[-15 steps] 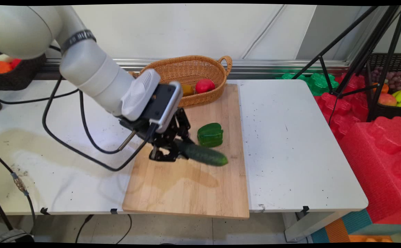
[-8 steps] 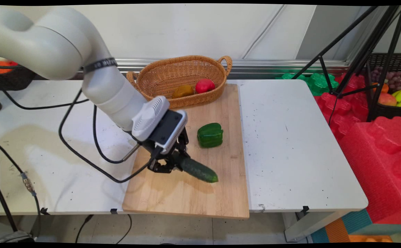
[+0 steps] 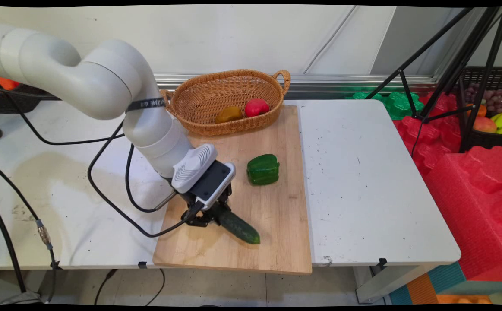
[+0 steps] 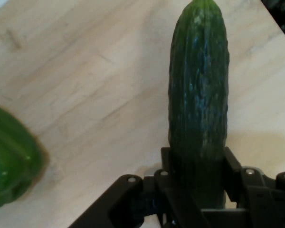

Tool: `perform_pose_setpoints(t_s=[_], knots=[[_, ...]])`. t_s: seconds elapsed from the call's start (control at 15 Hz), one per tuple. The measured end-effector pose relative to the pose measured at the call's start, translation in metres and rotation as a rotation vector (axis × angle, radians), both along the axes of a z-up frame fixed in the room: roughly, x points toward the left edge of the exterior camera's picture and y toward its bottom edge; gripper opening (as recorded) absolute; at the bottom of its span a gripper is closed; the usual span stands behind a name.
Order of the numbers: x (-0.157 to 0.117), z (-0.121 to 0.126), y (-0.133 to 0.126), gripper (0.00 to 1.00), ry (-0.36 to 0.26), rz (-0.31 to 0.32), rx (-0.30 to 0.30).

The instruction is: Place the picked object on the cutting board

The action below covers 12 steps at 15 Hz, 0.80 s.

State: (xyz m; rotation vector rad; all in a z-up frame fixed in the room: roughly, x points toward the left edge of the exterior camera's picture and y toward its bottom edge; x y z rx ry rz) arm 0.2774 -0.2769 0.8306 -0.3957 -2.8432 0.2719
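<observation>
Gripper (image 3: 209, 216) is clamping one end of a cucumber (image 3: 238, 226) in the main view, low over the near part of the wooden board (image 3: 276, 224). From the fingers the cucumber is pointing out toward the board's near right, its free end sitting close to the wood; whether it is touching the board cannot be told. A green pepper (image 3: 263, 169) is lying on the board just beyond the gripper, apart from the cucumber. At the board's far end a wicker basket (image 3: 207, 93) is holding a red fruit (image 3: 256, 107) and a brownish one (image 3: 229, 114). The board is lying on the white table (image 3: 363, 181).

Seen from the hand, the gripper (image 4: 197, 183) is squeezing the cucumber (image 4: 198, 90) between its fingers (image 4: 230, 166), which are pressing on both sides of its near end. The cucumber is running straight away up the picture over the board (image 4: 85, 85). The pepper (image 4: 9, 161) is showing at the left edge, apart from the cucumber.
</observation>
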Motion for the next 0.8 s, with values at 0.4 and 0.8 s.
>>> perform_pose_setpoints(t_s=[0.4, 0.8], knots=[[0.002, -0.016, -0.001, 1.00, -0.037, -0.034, 0.015], [0.003, -0.022, -0.003, 1.00, -0.046, -0.042, 0.015]])
